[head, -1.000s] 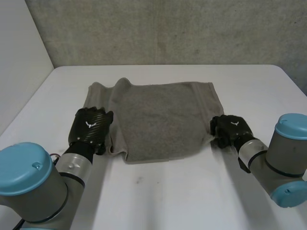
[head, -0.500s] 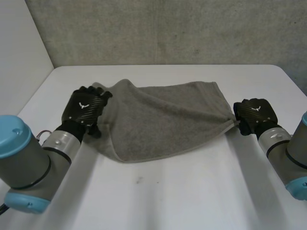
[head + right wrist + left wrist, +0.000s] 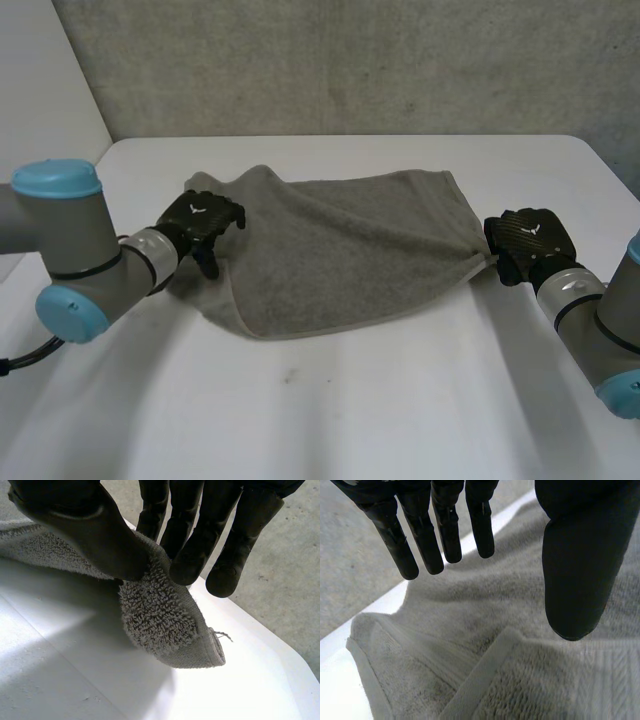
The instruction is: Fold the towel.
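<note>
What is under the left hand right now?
The grey towel lies under the left hand, one hemmed edge folded over another layer. White table shows past the towel's edge. Whatever lies beneath the towel there is covered.

Grey-jointed arms (image 3: 135,268) with light-blue caps (image 3: 57,180); black left hand (image 3: 203,216) and right hand (image 3: 527,238), white-marked backs.

Grey towel (image 3: 350,250) on white table (image 3: 400,410)
</note>
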`<action>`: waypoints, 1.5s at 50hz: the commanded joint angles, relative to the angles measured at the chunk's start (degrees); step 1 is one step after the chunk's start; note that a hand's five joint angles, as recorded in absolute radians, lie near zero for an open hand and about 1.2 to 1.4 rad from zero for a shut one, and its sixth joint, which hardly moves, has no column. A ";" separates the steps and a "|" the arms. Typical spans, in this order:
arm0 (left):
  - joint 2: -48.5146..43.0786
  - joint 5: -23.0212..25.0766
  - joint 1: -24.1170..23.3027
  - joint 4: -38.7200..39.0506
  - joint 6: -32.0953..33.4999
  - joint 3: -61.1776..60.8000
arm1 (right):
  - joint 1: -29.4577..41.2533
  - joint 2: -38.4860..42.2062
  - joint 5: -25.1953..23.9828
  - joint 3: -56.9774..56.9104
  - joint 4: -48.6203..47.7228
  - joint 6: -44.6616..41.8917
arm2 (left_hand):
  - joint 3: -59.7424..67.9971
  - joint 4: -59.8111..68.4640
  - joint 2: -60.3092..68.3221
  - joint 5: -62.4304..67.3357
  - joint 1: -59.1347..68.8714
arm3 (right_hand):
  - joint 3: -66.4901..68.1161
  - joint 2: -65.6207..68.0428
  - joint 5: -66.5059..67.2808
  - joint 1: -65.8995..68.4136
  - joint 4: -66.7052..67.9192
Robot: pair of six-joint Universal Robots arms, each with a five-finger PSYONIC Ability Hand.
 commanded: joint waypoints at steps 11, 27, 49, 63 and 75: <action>-5.44 -0.71 0.00 -5.70 13.28 4.26 | -0.06 0.09 -0.37 0.23 -0.01 -0.09 | 5.02 5.03 5.00 5.10 5.12 | 3.40 3.70 3.17 3.89 3.04; -6.68 -0.44 0.00 -6.84 13.63 5.05 | -0.06 0.18 -0.28 0.23 -0.01 -0.18 | 22.66 22.67 22.63 22.74 22.76 | 3.40 3.70 3.17 3.89 3.04; 1.13 -1.84 1.93 -7.64 13.72 -1.18 | 0.03 -0.79 -0.11 0.31 0.26 -0.27 | 46.56 46.57 46.54 46.64 46.66 | 3.40 3.70 3.17 3.89 3.04; 22.39 -8.35 6.06 -2.64 12.14 -20.41 | -1.38 -10.54 -0.63 -1.71 11.33 -4.05 | 50.58 50.59 50.56 50.66 50.68 | 3.40 3.70 3.17 3.89 3.04; 49.93 -7.65 12.75 -1.57 3.61 -40.74 | -2.43 -24.85 -1.69 -0.57 29.94 -23.10 | 50.58 50.59 50.56 50.66 50.68 | 3.40 3.70 3.17 3.89 3.04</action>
